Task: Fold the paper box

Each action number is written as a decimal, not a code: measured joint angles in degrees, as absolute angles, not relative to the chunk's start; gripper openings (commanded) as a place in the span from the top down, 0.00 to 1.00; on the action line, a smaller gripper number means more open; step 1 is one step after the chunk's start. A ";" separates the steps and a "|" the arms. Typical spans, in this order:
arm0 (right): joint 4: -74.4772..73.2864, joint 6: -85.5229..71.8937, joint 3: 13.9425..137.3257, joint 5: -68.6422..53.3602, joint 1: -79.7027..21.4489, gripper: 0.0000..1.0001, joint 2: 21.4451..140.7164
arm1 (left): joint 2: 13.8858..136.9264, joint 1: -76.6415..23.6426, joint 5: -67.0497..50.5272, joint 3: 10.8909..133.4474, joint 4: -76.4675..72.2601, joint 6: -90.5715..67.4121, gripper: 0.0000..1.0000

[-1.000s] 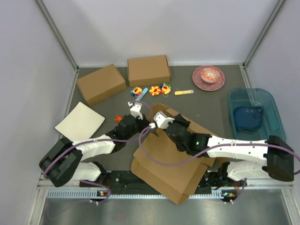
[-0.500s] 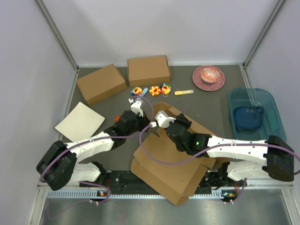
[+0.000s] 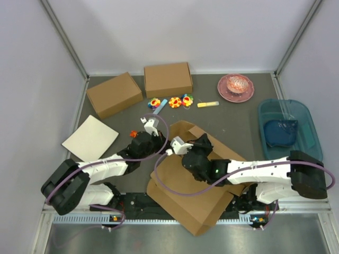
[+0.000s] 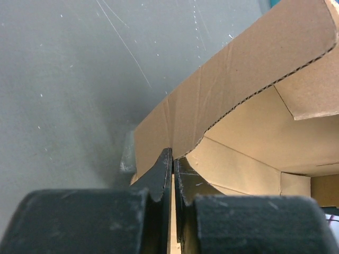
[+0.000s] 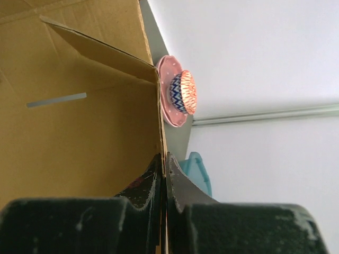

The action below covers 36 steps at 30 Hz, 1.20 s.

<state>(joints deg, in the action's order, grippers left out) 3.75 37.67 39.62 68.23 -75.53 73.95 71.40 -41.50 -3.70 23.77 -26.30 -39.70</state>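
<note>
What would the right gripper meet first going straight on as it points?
The paper box itself: the right gripper is shut on its wall, which runs on ahead of the jaws. Beyond, probably the pink plate; depth is unclear.

Bare table [image 3: 241, 124] between paper box [image 3: 185, 185], bin [image 3: 304, 124]

We see a dark grey table [image 3: 238, 119]. Along its far edge sit two closed cardboard boxes, a tilted box [image 3: 114, 94] toward the far left corner and a middle box [image 3: 168, 79], with a pink plate [image 3: 224, 91] further right. Just before the middle box lie small flower toys [image 3: 174, 101], a blue stick [image 3: 160, 103] and a yellow stick [image 3: 208, 104]. An off-white board [image 3: 90, 137] lies by the left edge and a blue tray [image 3: 303, 113] against the right edge. The paper box [image 3: 196, 203], partly folded, rests at the middle of the near edge.
</note>
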 measured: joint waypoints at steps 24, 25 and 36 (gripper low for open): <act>6.31 34.70 38.72 82.04 -83.64 1.00 79.09 | 66.67 -42.11 -6.61 18.85 -28.32 -46.70 1.00; 5.78 34.17 38.72 81.45 -83.64 1.00 78.32 | 66.17 -42.15 -6.44 18.63 -28.25 -46.50 1.00; 11.60 40.62 39.77 74.87 -80.27 1.00 75.70 | 64.66 -42.35 -0.23 19.55 -29.08 -39.66 1.00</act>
